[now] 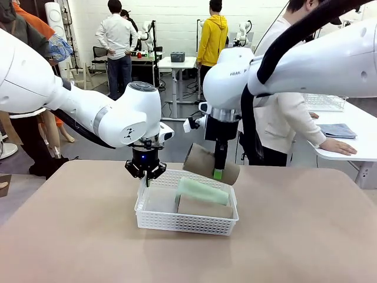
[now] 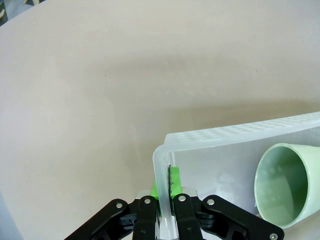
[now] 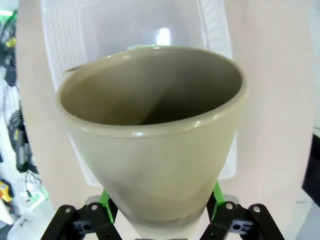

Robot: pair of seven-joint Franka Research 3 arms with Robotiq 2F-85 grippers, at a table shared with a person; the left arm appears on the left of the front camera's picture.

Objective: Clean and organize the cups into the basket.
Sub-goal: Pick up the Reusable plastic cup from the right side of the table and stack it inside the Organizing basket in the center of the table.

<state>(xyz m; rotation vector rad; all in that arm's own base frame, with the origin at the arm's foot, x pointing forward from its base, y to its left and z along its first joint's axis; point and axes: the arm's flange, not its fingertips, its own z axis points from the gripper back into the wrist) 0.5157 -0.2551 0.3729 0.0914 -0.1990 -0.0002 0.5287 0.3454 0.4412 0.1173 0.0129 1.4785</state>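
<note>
The white lattice basket stands mid-table. In it a mint green cup lies on its side behind a tan cup. My left gripper points down at the basket's far left corner, shut on its wall. In the left wrist view my left gripper pinches the thin basket wall, and the mint cup's mouth shows inside. My right gripper holds another tan cup sideways just above the basket's far right rim. The right wrist view has this tan cup between the green pads, over the basket.
A person in a white top stands at the far side, one hand resting on a white side table at the right. That table carries a wire basket and a blue cloth. Bare tabletop surrounds the basket on the near side.
</note>
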